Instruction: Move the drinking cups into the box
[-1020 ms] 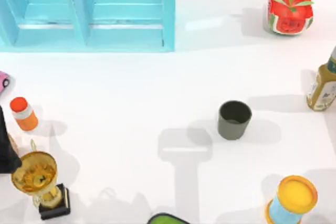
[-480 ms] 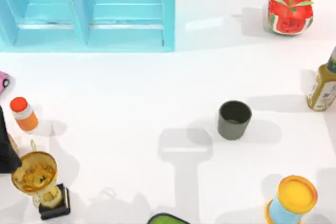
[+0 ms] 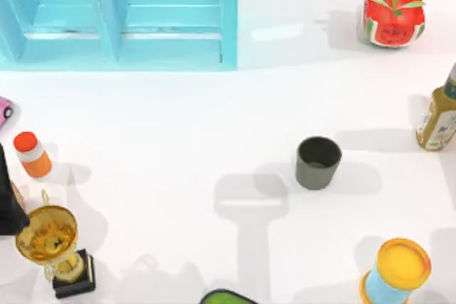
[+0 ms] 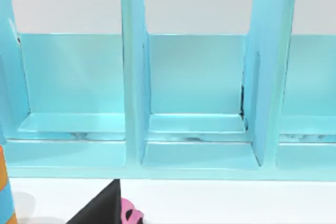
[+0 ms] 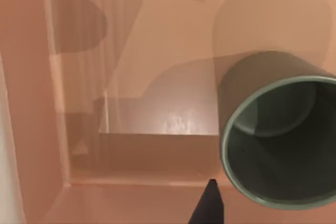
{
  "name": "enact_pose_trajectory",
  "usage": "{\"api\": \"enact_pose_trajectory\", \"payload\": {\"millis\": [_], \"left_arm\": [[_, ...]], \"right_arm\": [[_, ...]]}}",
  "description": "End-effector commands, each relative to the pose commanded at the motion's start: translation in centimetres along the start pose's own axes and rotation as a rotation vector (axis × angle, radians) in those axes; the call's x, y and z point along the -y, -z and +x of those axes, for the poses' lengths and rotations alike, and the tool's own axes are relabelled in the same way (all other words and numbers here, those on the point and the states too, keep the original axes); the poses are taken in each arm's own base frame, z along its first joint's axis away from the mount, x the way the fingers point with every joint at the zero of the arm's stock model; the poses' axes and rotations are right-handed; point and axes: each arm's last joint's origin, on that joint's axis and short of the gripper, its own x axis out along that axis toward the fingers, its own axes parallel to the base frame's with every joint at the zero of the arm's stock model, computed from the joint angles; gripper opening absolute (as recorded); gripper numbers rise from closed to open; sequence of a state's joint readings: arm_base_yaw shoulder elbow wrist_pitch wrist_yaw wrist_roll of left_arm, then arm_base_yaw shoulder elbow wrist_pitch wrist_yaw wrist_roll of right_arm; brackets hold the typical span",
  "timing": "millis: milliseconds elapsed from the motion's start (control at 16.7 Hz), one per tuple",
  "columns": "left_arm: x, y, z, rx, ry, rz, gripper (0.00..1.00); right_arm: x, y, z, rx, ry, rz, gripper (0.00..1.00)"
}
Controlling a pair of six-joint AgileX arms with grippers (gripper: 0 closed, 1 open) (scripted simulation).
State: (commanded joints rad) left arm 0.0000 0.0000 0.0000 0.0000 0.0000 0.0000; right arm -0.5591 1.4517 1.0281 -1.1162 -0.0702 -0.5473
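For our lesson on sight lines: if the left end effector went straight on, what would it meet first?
Probably the box, squarely ahead of the left end effector; a small pink thing lies low and nearer, though depth is unclear.

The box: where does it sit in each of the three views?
Top view: the box sits in the upper left corner.
Left wrist view: the box spans the picture, compartments facing the camera.
Right wrist view: straight walls stand by a cup; whether they are the box, cannot tell.
Shared landmark: pink toy, near the box.
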Motion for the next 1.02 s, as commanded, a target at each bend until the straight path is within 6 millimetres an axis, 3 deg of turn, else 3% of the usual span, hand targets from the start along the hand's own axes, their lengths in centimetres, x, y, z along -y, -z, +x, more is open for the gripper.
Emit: {"api": "enact_pose_trajectory", "payload": {"millis": [180, 240, 780, 1020], "left_arm": [[0.0, 0.0, 0.0, 0.0, 0.0, 0.0, 1.0], [0.0, 0.0, 0.0, 0.0, 0.0, 0.0, 1.0], [0.0, 0.0, 0.0, 0.0, 0.0, 0.0, 1.0], [0.0, 0.0, 0.0, 0.0, 0.0, 0.0, 1.0]], "right_arm": [[0.0, 0.0, 0.0, 0.0, 0.0, 0.0, 0.98], [0.0, 0.0, 0.0, 0.0, 0.0, 0.0, 1.0], [0.0, 0.0, -0.1, 0.0, 0.0, 0.0, 1.0], [0.1, -0.6, -2.7, -0.001, -0.005, -0.004, 1.0]]}}
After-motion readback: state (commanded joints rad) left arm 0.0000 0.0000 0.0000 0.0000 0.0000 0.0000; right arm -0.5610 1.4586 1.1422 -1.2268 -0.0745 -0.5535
